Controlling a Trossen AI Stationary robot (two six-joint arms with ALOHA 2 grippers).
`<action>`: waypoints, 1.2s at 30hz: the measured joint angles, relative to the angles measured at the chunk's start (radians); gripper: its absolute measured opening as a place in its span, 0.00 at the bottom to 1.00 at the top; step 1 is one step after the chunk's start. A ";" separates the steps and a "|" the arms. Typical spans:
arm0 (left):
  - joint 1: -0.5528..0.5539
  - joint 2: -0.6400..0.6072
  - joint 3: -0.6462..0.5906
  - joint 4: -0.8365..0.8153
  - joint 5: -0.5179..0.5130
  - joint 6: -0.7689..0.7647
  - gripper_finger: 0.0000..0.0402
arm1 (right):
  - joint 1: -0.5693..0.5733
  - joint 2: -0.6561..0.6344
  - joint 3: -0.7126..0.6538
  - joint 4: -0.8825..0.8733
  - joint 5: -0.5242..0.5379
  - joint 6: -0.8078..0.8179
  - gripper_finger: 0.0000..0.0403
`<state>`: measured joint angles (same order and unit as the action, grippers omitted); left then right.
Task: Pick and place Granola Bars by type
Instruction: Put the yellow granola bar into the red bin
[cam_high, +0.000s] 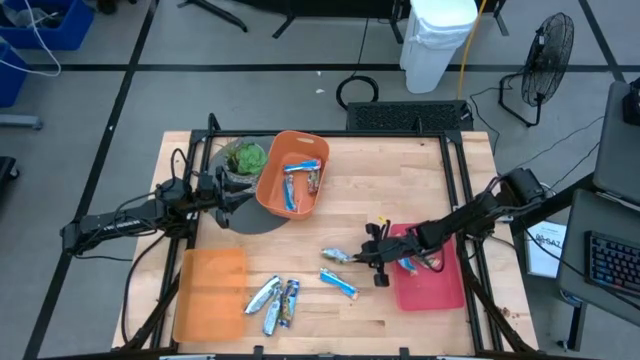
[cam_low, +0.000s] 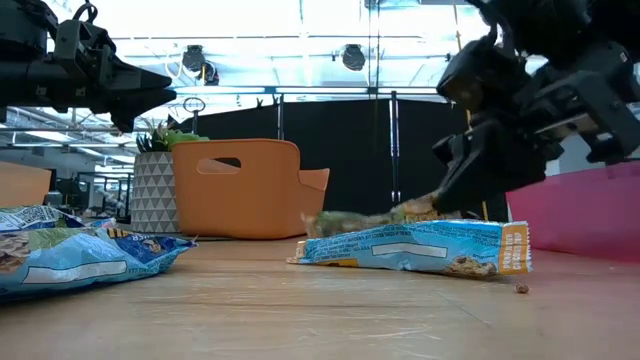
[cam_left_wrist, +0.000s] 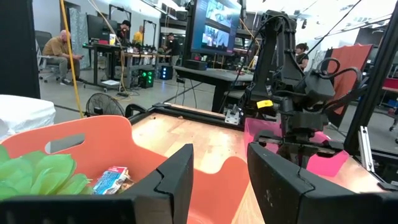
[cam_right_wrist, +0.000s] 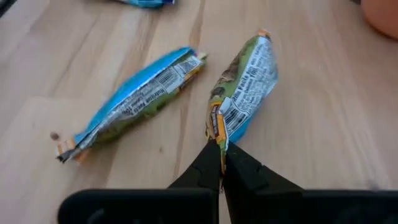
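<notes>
Mid-pick: right end effector (cam_right_wrist: 221, 163) pinched shut on end seam of green bar (cam_right_wrist: 244, 81), mid-worktop, beside blue bar (cam_right_wrist: 134, 102). Next: lift clear, carry to matching bin; seam grip looked thin, slip risk. Left end effector (cam_left_wrist: 219, 180) parted, over orange bin (cam_high: 272, 188) near far edge.

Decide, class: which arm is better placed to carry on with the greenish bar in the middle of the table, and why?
The right. Its tool is already shut on the end of the greenish bar, beside the pink tray. The left tool hovers open, far off over the orange bin.
</notes>
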<state>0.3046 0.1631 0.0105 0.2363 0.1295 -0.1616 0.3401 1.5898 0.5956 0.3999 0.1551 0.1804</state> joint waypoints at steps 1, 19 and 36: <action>0.000 0.000 0.000 0.000 0.000 0.000 0.38 | 0.000 -0.015 0.000 -0.019 0.000 -0.006 0.00; 0.000 0.000 0.000 0.000 0.000 0.000 0.38 | -0.027 -0.097 -0.028 -0.114 0.031 -0.044 0.00; 0.000 0.000 0.000 0.000 0.000 0.000 0.38 | -0.046 -0.849 -0.254 -0.437 0.110 -0.062 0.00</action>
<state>0.3042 0.1635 0.0105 0.2361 0.1299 -0.1616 0.2939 0.7411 0.3412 -0.0367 0.2652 0.1180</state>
